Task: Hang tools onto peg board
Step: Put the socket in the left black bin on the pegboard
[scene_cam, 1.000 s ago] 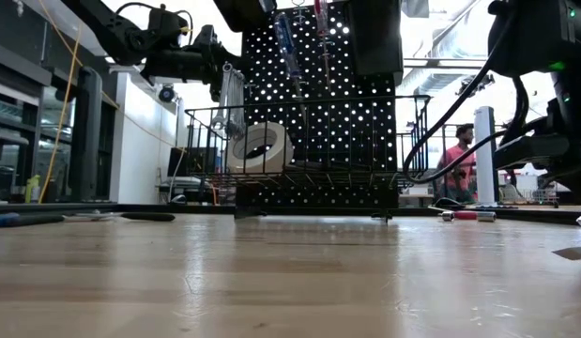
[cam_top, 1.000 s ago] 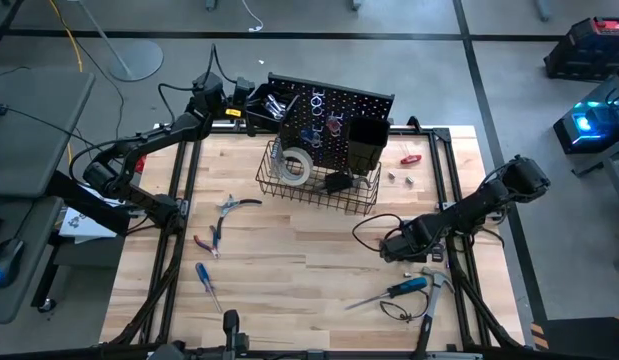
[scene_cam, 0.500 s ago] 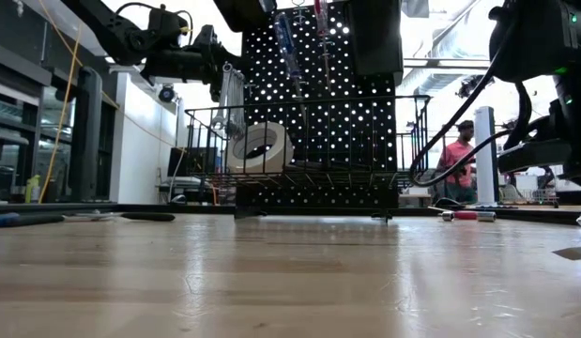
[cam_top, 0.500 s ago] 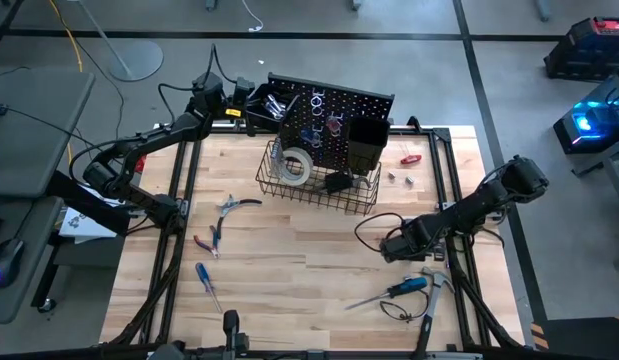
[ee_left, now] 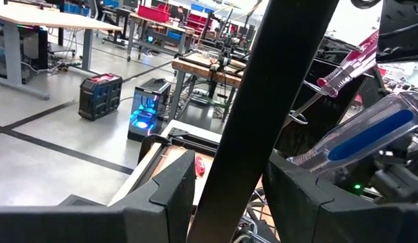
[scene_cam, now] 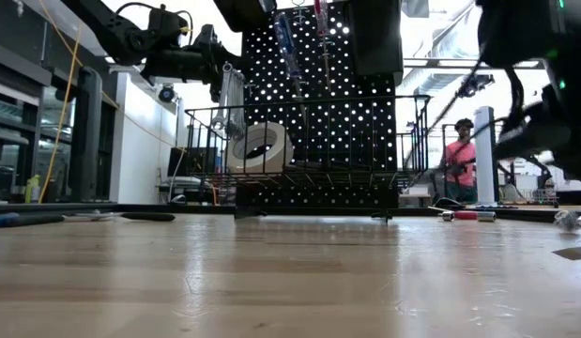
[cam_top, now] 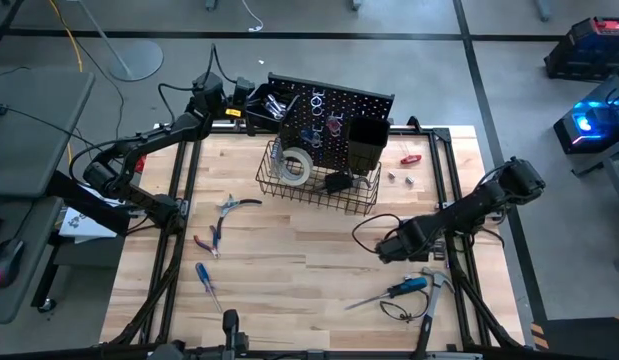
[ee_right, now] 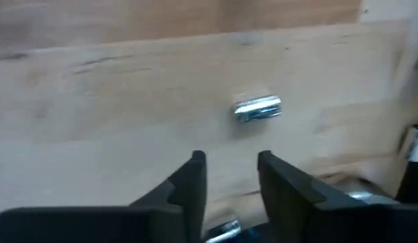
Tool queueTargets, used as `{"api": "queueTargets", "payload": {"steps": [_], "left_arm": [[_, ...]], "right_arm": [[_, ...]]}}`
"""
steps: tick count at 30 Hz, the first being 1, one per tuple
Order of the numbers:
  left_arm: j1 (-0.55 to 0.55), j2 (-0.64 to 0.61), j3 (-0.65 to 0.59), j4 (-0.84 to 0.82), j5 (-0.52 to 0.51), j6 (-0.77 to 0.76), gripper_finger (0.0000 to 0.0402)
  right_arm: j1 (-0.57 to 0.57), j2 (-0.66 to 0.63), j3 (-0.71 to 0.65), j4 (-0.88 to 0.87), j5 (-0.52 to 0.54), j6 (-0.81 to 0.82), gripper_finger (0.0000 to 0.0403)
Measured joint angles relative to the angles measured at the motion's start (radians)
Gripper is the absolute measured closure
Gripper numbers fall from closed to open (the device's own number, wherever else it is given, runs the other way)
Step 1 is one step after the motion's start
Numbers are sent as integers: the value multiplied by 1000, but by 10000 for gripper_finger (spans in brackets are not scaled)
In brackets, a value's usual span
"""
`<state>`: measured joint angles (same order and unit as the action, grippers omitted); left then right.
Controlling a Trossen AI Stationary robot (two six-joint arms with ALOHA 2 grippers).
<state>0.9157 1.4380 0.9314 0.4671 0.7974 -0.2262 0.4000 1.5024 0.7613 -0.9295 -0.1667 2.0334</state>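
Near the front edge of the table point(cam_top: 289, 270), a blue-handled screwdriver point(cam_top: 407, 287) and a black-handled hammer point(cam_top: 430, 305) lie flat. Just beyond them the right gripper point(cam_top: 384, 250) hovers above the wood; in the right wrist view its jaws stand apart, holding nothing, with a small silver socket point(ee_right: 257, 109) ahead. Pliers point(cam_top: 211, 236) rest at mid-table, left side. At the far edge stands the peg board point(cam_top: 334, 115), a tape roll point(cam_top: 294, 166) in its wire basket point(cam_top: 317, 195). The left gripper point(cam_top: 239, 100) sits at the board's upper left corner, jaws part-open around a black bar point(ee_left: 263, 108).
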Motion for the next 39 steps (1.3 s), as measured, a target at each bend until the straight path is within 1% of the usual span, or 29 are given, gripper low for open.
{"api": "queueTargets", "payload": {"steps": [5, 7, 9, 13, 17, 21, 27, 34, 39], "left_arm": [[0, 0, 0, 1, 0, 1, 245], [0, 0, 0, 0, 0, 0, 245], [0, 0, 0, 0, 0, 1, 245], [0, 0, 0, 0, 2, -6, 245], [0, 0, 0, 0, 2, -6, 245], [0, 0, 0, 0, 3, -7, 245], [-1, 0, 0, 0, 3, -12, 245], [-3, 0, 0, 0, 3, -35, 245], [-4, 0, 0, 0, 3, -49, 245]], "right_arm": [[2, 0, 30, -36, 26, -11, 214], [2, -1, 14, -35, 10, 38, 196], [2, -1, -16, -28, -4, 128, 188], [2, -4, -59, 73, 17, 241, 186], [-1, -7, -85, 96, 22, 292, 187], [-9, -6, -86, 65, 32, 291, 187], [-47, -6, -95, 49, 85, 262, 187], [-74, -13, -141, 130, 105, 267, 187], [-76, -16, -143, 138, 127, 251, 187]]}}
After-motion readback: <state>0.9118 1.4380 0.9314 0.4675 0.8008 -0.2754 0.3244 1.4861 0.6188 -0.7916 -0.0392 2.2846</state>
